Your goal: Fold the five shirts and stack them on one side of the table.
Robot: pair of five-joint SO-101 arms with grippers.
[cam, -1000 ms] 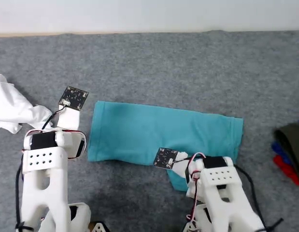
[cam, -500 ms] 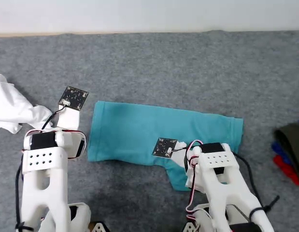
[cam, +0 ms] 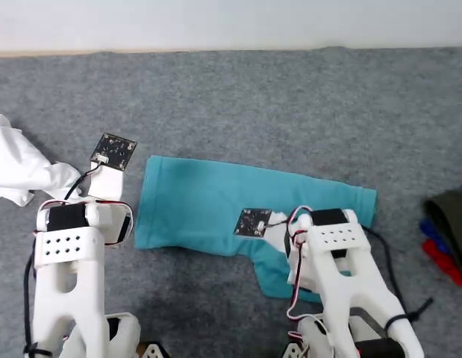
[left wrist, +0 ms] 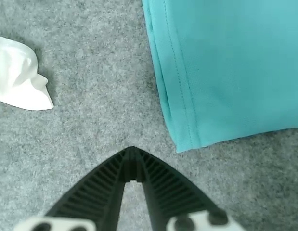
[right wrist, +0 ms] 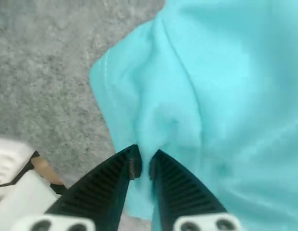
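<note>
A teal shirt [cam: 238, 205] lies folded lengthwise across the middle of the grey table, one sleeve [cam: 279, 272] trailing toward the front edge. My right gripper [right wrist: 144, 163] is shut on a bunched fold of the teal shirt [right wrist: 211, 86] at that sleeve; in the high view the right arm [cam: 331, 253] covers the spot. My left gripper [left wrist: 132, 153] is shut and empty over bare table, just off the teal shirt's [left wrist: 226, 72] near left corner. A crumpled white shirt [cam: 22, 168] lies at the left edge, beside the left arm [cam: 70, 239].
Dark, blue and red shirts [cam: 445, 231] are piled at the table's right edge. The white shirt [left wrist: 19, 77] lies a short way from the left gripper. A pale wall [cam: 231, 22] bounds the far side, with open grey table in front of it.
The right arm has moved only slightly, still over the teal shirt. The sleeve under it has shifted and now spreads further right. The left arm has kept still.
</note>
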